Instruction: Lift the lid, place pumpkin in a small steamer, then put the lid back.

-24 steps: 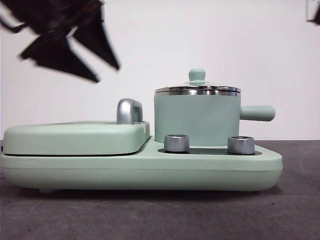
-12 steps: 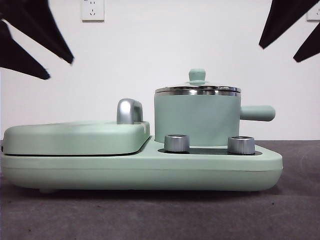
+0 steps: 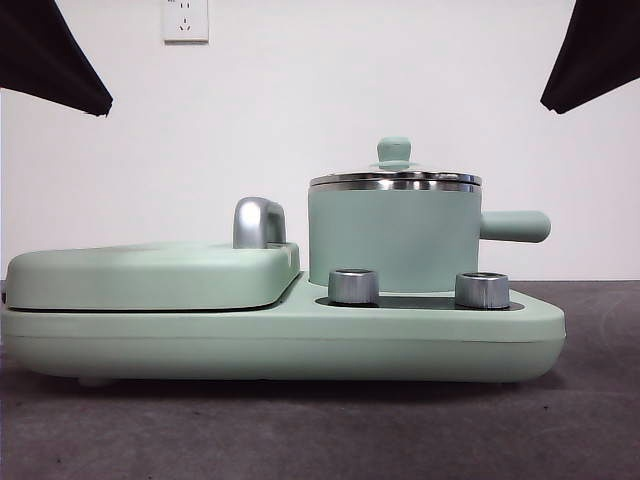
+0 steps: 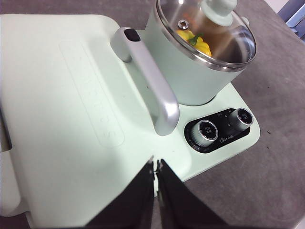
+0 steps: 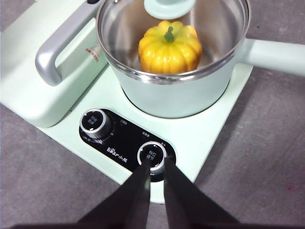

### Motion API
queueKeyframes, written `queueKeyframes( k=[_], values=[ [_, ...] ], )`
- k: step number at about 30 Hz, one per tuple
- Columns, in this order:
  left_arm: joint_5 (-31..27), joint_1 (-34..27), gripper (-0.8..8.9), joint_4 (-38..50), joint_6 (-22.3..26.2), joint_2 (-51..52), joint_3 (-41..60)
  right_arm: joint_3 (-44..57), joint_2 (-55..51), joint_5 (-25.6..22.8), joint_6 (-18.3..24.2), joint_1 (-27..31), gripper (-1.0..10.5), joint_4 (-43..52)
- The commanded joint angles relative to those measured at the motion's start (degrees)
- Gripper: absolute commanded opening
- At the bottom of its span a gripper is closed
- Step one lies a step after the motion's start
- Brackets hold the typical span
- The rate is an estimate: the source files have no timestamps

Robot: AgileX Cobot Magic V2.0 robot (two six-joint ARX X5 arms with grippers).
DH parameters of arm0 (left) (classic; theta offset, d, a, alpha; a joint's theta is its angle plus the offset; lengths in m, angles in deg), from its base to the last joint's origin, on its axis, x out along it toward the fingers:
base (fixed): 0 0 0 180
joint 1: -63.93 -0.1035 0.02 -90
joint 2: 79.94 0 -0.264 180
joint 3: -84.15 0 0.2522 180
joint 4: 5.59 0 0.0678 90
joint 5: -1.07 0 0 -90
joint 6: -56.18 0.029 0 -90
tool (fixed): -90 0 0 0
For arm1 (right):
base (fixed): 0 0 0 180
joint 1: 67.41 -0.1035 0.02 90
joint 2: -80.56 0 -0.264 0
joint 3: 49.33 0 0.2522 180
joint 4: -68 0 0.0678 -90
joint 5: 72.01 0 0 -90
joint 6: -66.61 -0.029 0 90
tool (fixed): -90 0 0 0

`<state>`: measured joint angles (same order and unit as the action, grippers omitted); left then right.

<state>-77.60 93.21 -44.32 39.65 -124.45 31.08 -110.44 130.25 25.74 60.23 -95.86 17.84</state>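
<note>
Inside the mint-green cylindrical small steamer (image 5: pixel 181 90), glossy yellow-orange ribbed pumpkin (image 5: pixel 169 46) sits beneath the seated round clear glass lid (image 4: pixel 206 33), so the task appears complete. Left gripper (image 4: pixel 155 167) and right gripper (image 5: pixel 155 168), jaws nearly pressed together and empty, hang clear above the wide mint-green cooker base (image 3: pixel 300 345).

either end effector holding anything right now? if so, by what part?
Nothing is held. The left end effector and right end effector are both shut and empty, above the cooker. The lid sits on the small steamer, pumpkin inside.
</note>
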Motion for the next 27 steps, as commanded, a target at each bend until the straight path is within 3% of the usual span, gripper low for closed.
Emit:
queueKeyframes(
  k=[1,6,8,9,16,23,27],
  values=[
    [0.2,0.3,0.07,0.6,0.5,-0.3,-0.4,-0.3,0.1,-0.3,0.4,-0.3,0.4,0.9],
    [0.3,0.3,0.07,0.6,1.2,-0.3,-0.4,-0.3,0.0,-0.2,0.4,-0.3,0.4,0.9],
    [-1.6,-0.3,0.07,-0.1,9.1,0.0,-0.2,-0.3,0.0,-0.3,0.4,-0.3,0.4,0.9],
    [-2.3,-1.1,0.07,0.2,10.1,0.8,0.6,-0.3,0.0,-0.3,0.4,-0.3,0.4,0.9],
    [-5.5,-15.2,0.07,15.3,9.6,20.7,24.5,-0.3,0.0,-0.2,0.4,-0.3,0.4,0.9],
    [-8.8,-23.8,0.07,15.5,9.9,41.9,35.6,-0.3,0.0,-0.3,0.4,-0.3,0.4,0.8],
    [-8.4,-24.5,0.07,17.4,7.9,44.4,37.6,-0.3,0.0,-0.3,0.4,-0.3,0.4,0.8]
  ],
)
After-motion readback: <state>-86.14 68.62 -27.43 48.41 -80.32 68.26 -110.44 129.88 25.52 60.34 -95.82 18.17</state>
